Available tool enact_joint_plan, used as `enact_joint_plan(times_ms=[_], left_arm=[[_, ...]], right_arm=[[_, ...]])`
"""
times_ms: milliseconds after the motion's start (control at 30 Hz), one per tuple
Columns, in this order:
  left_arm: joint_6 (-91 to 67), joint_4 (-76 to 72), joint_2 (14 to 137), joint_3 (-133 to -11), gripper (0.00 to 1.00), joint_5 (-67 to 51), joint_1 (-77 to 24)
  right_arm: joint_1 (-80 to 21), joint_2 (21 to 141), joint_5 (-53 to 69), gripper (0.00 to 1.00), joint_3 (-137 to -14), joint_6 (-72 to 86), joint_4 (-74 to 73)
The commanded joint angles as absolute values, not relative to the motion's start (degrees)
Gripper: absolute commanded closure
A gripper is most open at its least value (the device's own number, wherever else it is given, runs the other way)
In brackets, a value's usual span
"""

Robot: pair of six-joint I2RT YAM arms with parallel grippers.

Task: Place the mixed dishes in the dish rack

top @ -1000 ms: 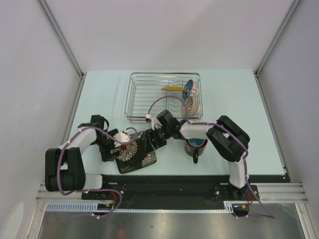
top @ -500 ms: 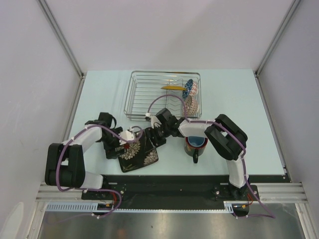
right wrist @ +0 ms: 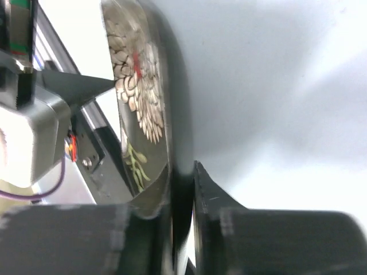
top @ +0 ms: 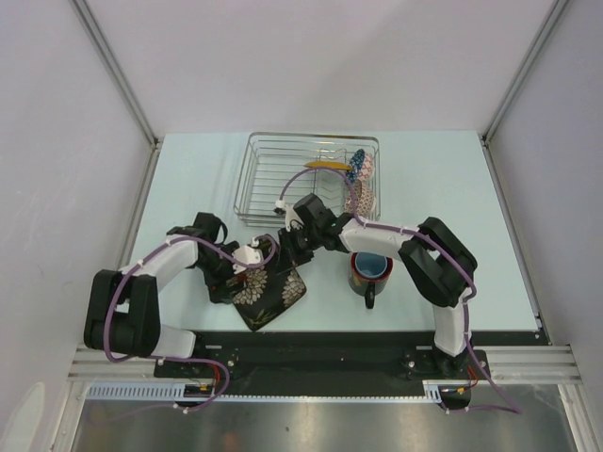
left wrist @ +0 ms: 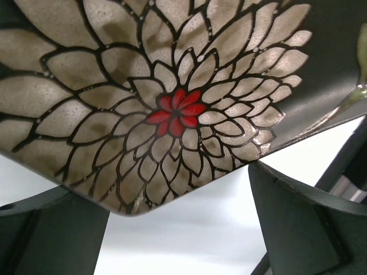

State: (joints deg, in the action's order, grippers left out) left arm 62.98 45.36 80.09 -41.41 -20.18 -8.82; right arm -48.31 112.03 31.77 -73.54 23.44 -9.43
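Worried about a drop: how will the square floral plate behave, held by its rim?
Probably stiff: the square black floral plate shows no sag, rim pinched by the right hand. Its glossy glaze may slip. It looks ceramic, so likely heavy and chippable.

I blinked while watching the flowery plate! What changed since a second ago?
The square black floral plate turned and tipped up, pinched at its rim by the right gripper, which drew back toward the dish rack. The left gripper, open, slid right along with the plate. The mug and the rack stayed put.
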Motion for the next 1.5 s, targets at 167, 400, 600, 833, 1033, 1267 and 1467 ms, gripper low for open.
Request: enact_joint_plan(times_ms=[167,400,600,833,1033,1267,1467], left_arm=[[60.5,42.9,77.9,-42.0,0.0,-28.5,-9.8],[61.3,59.8,78.3,-64.4,0.0,-49.4,7.8],[63.7,74.5,86.4,-78.2,0.0,-63.9,15.8],[33.5,40.4,82.5,-68.5,0.0,-63.1,14.9],[18.5,14.2,81.5,-61.1,0.0,-47.2,5.3],[12.0,9.1,91.4,-69.8,0.0,-41.3,4.1],[9.4,4.6,96.8,-72.8,0.0,-28.9,2.4]], right_arm=[[-50.0,107.1,32.1,1.0,-76.5,20.6,-7.2],[-47.5,101.1,30.9,1.0,-76.8,18.2,-9.8],[-45.4,96.6,19.1,1.0,-83.0,8.5,-21.5],[-41.0,89.7,11.3,1.0,-95.5,2.0,-26.8],[-34.2,87.9,7.0,1.0,-102.8,1.4,-26.1],[-30.9,88.4,4.5,1.0,-105.9,0.2,-25.4],[-29.4,89.0,4.3,1.0,-106.5,-1.3,-25.1]])
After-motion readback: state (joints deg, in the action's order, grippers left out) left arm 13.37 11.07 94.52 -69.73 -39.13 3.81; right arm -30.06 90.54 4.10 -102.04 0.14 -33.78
